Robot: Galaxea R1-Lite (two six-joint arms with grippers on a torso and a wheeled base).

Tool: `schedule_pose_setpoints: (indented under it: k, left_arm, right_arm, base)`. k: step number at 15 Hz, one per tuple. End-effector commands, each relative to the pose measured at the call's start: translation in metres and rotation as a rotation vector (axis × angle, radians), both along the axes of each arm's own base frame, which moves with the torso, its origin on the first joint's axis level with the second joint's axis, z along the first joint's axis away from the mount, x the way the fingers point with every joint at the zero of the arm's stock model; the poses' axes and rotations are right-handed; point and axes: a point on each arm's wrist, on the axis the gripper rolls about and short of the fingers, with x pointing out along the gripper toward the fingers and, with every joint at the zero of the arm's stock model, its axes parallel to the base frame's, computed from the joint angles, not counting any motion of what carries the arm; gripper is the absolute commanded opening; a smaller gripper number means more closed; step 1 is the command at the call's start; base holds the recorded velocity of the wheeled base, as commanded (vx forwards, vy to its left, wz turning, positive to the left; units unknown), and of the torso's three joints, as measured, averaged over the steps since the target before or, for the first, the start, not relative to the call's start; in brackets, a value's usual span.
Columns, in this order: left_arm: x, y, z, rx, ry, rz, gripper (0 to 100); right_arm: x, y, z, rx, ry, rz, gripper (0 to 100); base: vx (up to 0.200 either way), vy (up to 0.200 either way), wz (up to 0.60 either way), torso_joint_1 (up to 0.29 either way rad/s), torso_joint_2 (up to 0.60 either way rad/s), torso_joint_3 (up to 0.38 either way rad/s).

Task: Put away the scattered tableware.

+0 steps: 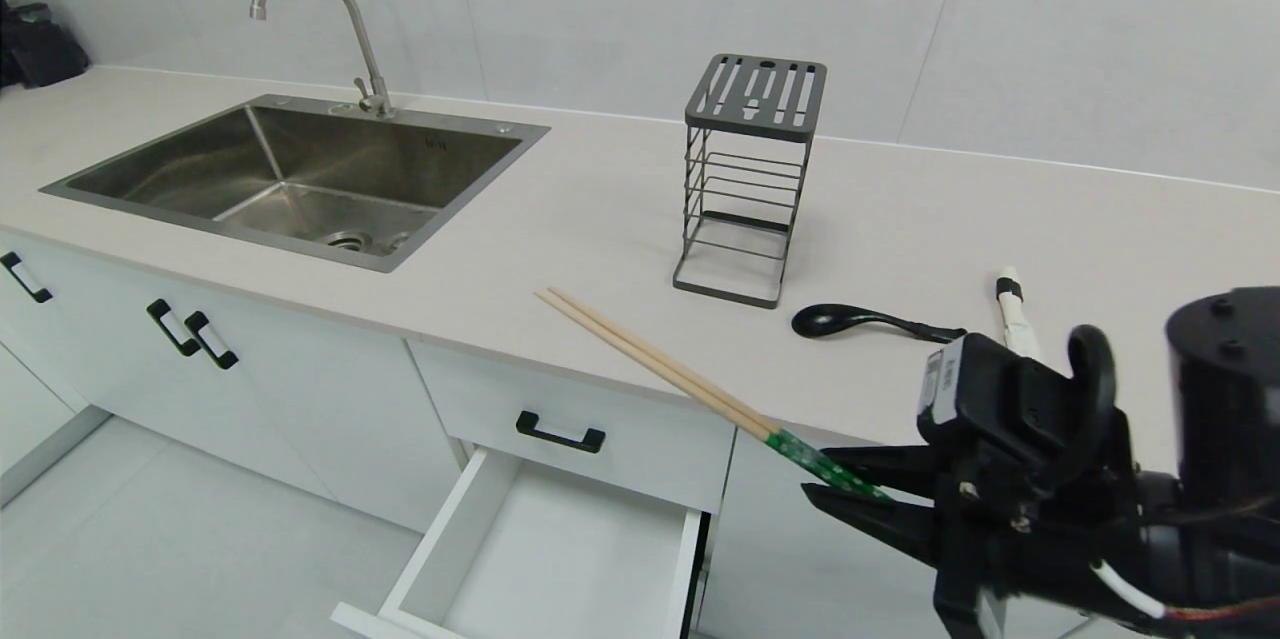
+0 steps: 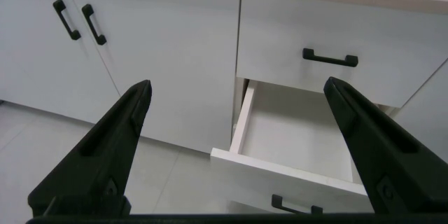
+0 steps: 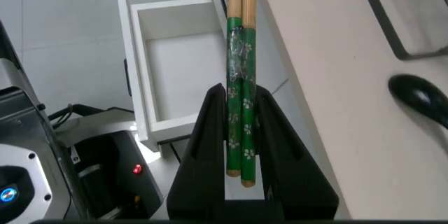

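The right gripper [image 1: 835, 481] is closed on the green ends of the chopsticks [image 1: 650, 359], which slant over the counter's [image 1: 600, 219] front edge. The step looks like stowing them. The next move probably calls for lowering them over the open drawer [image 1: 560, 559] and letting go. The left gripper [image 2: 238, 84] is spread wide and empty.

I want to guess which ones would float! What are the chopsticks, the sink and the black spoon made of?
Chopsticks: probably bamboo or wood, being pale tan and matte, with a green flowered coating at one end.
Sink: likely brushed stainless steel, from its grey sheen and soft reflections.
Black spoon: glossy black, maybe plastic or coated metal; its look leaves that open.
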Motion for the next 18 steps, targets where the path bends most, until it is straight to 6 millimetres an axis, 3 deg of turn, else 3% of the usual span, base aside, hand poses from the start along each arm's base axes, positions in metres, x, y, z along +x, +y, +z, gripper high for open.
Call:
schedule_pose_setpoints:
  k: [1,10,14,18]
  left_arm:
    - [0.000,0.000,0.000,0.000,0.002,0.000,100]
    - [0.000,0.000,0.000,0.000,0.002,0.000,100]
    - [0.000,0.000,0.000,0.001,0.002,0.000,100]
    - [0.000,0.000,0.000,0.000,0.002,0.000,100]
  right_arm:
    - [0.004,0.014,-0.009,-0.036,0.028,0.024,0]
    - [0.015,0.024,-0.018,-0.063,0.052,0.016,0]
    - [0.019,0.050,-0.020,-0.072,0.053,0.063,0]
    - [0.018,0.057,-0.026,-0.090,0.060,0.077,0]
  base:
    - [0.000,0.000,0.00,0.000,0.00,0.000]
    - [0.000,0.000,0.00,0.000,0.00,0.000]
    - [0.000,0.000,0.00,0.000,0.00,0.000]
    - [0.000,0.000,0.00,0.000,0.00,0.000]
